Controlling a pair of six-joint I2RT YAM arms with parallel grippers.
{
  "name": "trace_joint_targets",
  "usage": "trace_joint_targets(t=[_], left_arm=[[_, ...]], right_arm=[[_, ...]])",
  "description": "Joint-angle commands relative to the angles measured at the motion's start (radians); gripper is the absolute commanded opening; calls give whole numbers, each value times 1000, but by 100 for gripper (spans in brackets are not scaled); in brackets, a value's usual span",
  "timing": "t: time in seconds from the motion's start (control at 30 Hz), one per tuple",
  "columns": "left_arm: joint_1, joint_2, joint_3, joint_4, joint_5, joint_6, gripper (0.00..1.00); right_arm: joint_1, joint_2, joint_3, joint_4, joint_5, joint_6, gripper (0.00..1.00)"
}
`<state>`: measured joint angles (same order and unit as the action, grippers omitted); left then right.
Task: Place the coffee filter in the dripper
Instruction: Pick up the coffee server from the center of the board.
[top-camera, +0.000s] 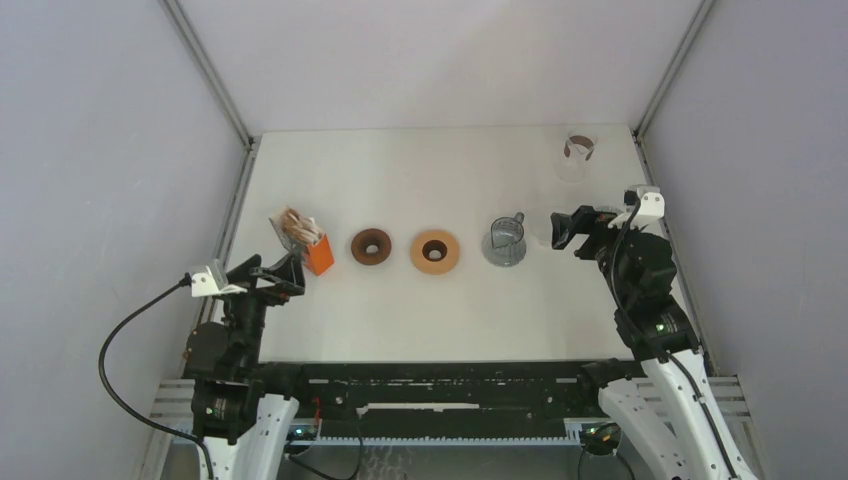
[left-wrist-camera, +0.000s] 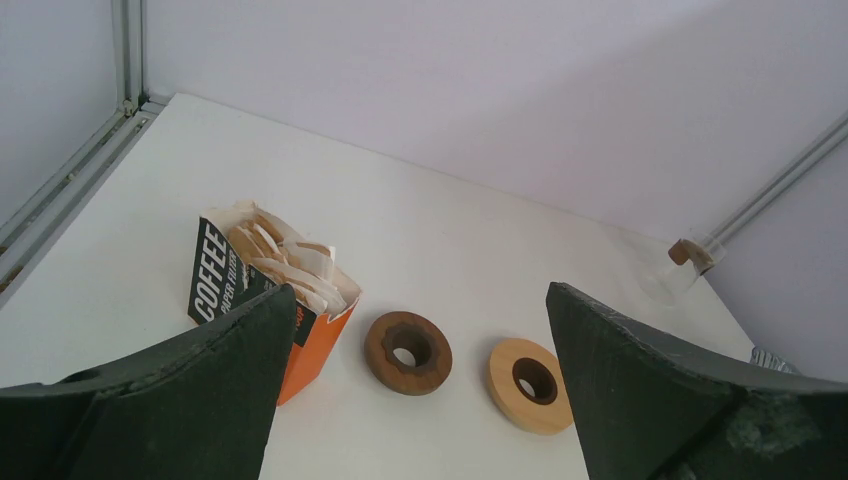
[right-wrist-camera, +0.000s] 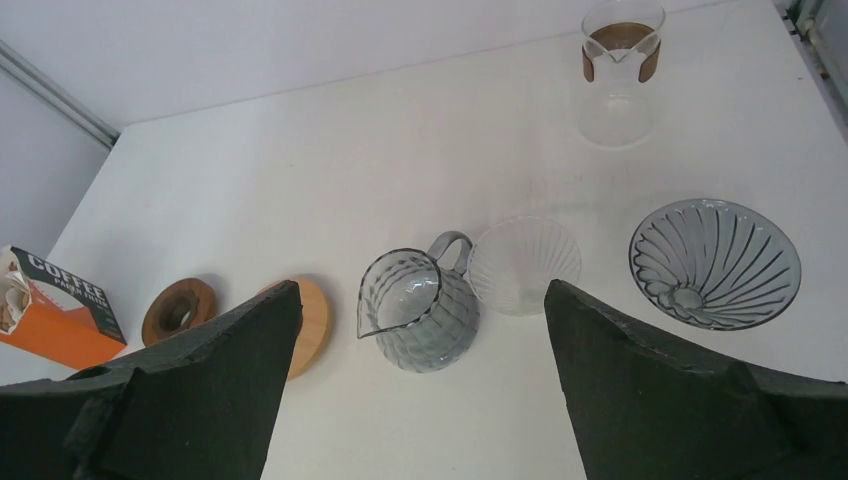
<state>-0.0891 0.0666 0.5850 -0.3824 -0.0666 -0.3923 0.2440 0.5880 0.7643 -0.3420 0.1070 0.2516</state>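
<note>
Paper filters (left-wrist-camera: 285, 262): packed on edge in an open orange box (left-wrist-camera: 315, 350) at the left of the table (top-camera: 450, 170), untouched, just ahead of the left gripper (left-wrist-camera: 418, 300). Fingers there spread wide, clasping nothing. Same at the right gripper (right-wrist-camera: 418, 295): spread wide and bare, hovering near the glassware on the far right, well apart from the box.

Likely step: reaching for the glassware with the right gripper. To take a filter well: come down over the box's open top, pinch only one protruding paper edge, close gently, and lift straight up so as not to drag the light box or pull out a bunch. Then carry rightward and seat it point down.

Counted: one box, with several filters, number not readable. Two wooden rings, a dark wooden ring (left-wrist-camera: 407, 352) and a pale wooden ring (left-wrist-camera: 530, 384). Two ribbed cones, a clear dripper (right-wrist-camera: 523, 262) and a grey dripper (right-wrist-camera: 715, 262); cannot tell which is meant. One grey pitcher (right-wrist-camera: 420, 308). One glass carafe (right-wrist-camera: 620, 70).
</note>
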Motion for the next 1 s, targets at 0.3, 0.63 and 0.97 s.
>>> trace_joint_targets(t=[0.3, 0.63, 0.97], left_arm=[[11, 4, -13, 28, 16, 1, 100], [9, 30, -27, 47, 99, -12, 100], [10, 65, -25, 54, 162, -2, 100]], right_arm=[[25, 50, 50, -12, 22, -2, 100], [102, 245, 152, -94, 55, -1, 94], [155, 584, 276, -179, 108, 29, 84]])
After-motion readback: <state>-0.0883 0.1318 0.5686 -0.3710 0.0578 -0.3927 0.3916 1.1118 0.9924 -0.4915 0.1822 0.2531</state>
